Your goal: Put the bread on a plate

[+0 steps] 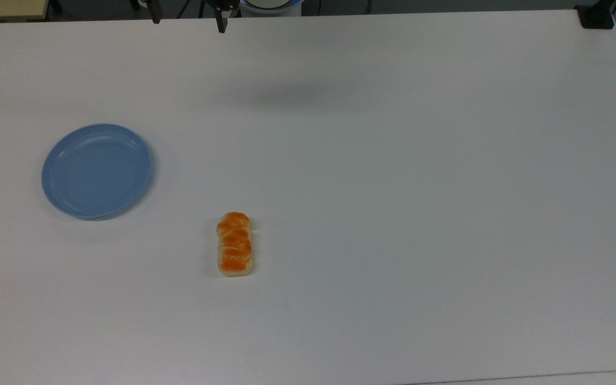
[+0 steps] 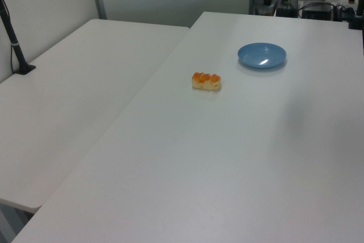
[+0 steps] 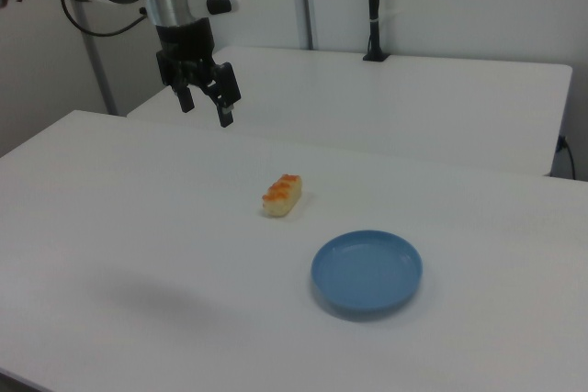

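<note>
From the top view, nothing of the job is done yet. The small oblong bread loaf (image 1: 234, 244), its glazed orange-brown top pinched into segments over pale cream sides, lies flat on the matte white table (image 1: 393, 187), long axis running up and down the top view. The round light-blue plastic plate (image 1: 97, 170) sits well apart from it, toward the top view's left and a little farther up, empty, with a shallow raised rim that catches a faint sheen. At the top edge the black two-finger gripper (image 1: 189, 18) pokes in, its two dark fingers set wide apart with nothing between them. A soft grey shadow on the tabletop suggests it hangs high.

In the left view the bread (image 2: 206, 81) looks soft and lumpy, seen from the side, and the plate (image 2: 261, 56) lies beyond it toward the left view's right, a bright glare on its smooth bottom. A second white table (image 2: 62, 118) butts against the first on the left view's left.

The right view gives the clearest look at the arm: the gripper (image 3: 206, 100) hangs from a white rounded wrist, fingers spread and empty, up in the air behind the bread (image 3: 283, 195) and toward the right view's left. The plate (image 3: 367, 272) is nearer the camera, apart from the loaf.

To my eye everything remains: come down over the loaf, close across its narrow width, lift, carry and set it on the plate. The glaze looks slick and the body squashy.
</note>
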{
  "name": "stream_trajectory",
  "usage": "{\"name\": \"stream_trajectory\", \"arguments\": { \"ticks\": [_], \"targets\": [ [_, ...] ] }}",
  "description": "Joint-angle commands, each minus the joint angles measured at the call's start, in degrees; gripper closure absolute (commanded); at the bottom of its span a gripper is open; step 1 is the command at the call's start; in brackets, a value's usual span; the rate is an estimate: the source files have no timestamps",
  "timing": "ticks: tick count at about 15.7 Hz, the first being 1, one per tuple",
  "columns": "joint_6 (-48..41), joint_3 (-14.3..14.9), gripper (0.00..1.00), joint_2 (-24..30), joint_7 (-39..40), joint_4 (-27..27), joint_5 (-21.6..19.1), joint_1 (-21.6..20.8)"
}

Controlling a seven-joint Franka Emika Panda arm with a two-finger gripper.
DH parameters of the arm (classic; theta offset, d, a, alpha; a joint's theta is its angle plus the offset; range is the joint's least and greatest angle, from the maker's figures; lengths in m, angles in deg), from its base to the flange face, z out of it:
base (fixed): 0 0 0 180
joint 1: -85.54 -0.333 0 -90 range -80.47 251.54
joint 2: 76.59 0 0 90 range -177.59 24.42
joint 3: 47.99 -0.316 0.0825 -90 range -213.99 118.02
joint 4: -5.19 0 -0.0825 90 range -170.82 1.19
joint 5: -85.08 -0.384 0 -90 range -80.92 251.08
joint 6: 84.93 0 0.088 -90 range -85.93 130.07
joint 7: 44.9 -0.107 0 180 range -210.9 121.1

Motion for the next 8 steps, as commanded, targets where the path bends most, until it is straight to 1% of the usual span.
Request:
{"name": "stream_trajectory", "arguments": {
  "ticks": [1,8],
  "targets": [
    [-0.49,0.99,0.00,1.81,2.42,-1.36,0.10,-1.05],
    [-0.23,1.00,0.00,1.56,2.17,-1.36,0.10,-1.16]
  ]
}}
